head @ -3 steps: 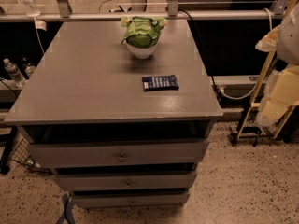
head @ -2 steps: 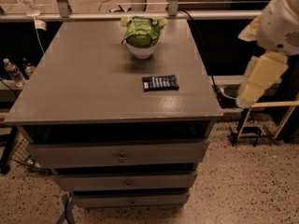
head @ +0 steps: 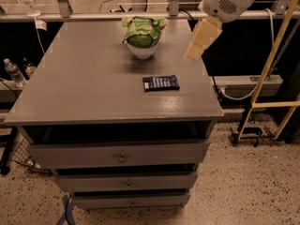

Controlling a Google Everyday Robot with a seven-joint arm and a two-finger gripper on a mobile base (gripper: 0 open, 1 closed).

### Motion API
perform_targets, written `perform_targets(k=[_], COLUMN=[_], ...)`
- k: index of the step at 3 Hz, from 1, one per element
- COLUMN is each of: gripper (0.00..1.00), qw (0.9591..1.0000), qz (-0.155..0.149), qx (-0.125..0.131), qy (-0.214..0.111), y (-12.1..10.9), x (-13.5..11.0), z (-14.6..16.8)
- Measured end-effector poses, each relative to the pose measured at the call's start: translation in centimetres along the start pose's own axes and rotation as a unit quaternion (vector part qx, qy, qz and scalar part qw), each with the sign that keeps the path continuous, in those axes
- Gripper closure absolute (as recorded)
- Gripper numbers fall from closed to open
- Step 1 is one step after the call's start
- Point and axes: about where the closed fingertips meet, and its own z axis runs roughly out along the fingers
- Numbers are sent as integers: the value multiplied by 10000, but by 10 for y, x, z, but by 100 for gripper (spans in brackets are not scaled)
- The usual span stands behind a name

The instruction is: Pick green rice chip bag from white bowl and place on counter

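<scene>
The green rice chip bag lies crumpled in the white bowl, sticking out over its rim, at the far middle of the grey counter. My gripper, cream-coloured under a white arm housing, hangs above the counter's far right edge. It is to the right of the bowl, apart from it and higher than it. It holds nothing that I can see.
A flat dark-blue packet lies on the counter in front of the bowl, toward the right. Three drawers are below. A yellow frame stands at the right. Water bottles stand at the left on a low shelf.
The arm has swung in from the right edge of view, leftward and upward, to above the counter's far right edge. The bag, bowl and packet have not moved.
</scene>
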Motion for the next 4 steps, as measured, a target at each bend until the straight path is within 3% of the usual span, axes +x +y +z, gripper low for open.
perform_targets(k=[1, 3, 4], gripper=[0, 0, 0], qw=[9990, 9981, 9973], qz=[429, 618, 698], qx=[-91, -59, 234], qy=[-62, -48, -17], y=[-11, -13, -31], x=[-38, -46, -54], z=[24, 31, 55])
